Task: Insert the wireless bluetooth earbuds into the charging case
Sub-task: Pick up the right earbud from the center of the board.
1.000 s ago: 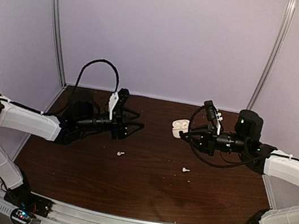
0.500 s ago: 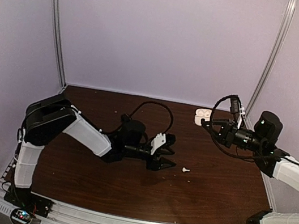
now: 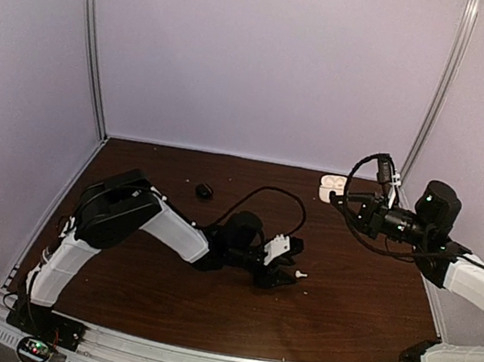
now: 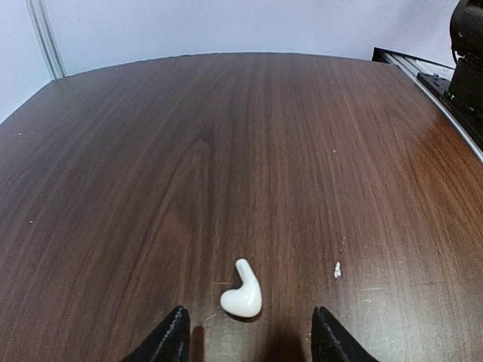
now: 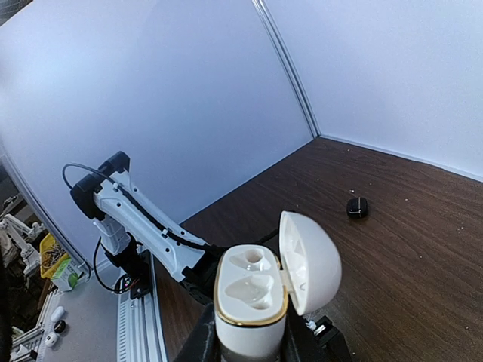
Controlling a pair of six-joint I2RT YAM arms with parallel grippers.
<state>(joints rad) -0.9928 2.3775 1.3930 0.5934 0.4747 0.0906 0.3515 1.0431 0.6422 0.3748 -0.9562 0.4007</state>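
A second ago the left arm was folded at the back left of the table (image 3: 157,302). It has since swung across, and the left pincer (image 3: 293,266) now sits low right beside the white earbud (image 3: 301,273) at centre right. A second white earbud that lay further left then does not show now. A small black rounded object (image 3: 204,190) shows at the back left, where the arm had been. The right arm has carried the charging case (image 3: 326,188) from mid-table up to the back right.

From the left wrist, the earbud (image 4: 243,290) lies flat on the wood. Its long axis runs roughly along the pincer's reach, with the bulb end nearest and the stem pointing away, leaning slightly left.

The left pincer (image 4: 247,341) is about half open and grasps nothing. The earbud lies between its fingertips (image 4: 172,338) and just ahead of them, touching neither. The right pincer (image 5: 253,348) is clenched on the upright charging case (image 5: 249,290), held off the table with its lid swung open.
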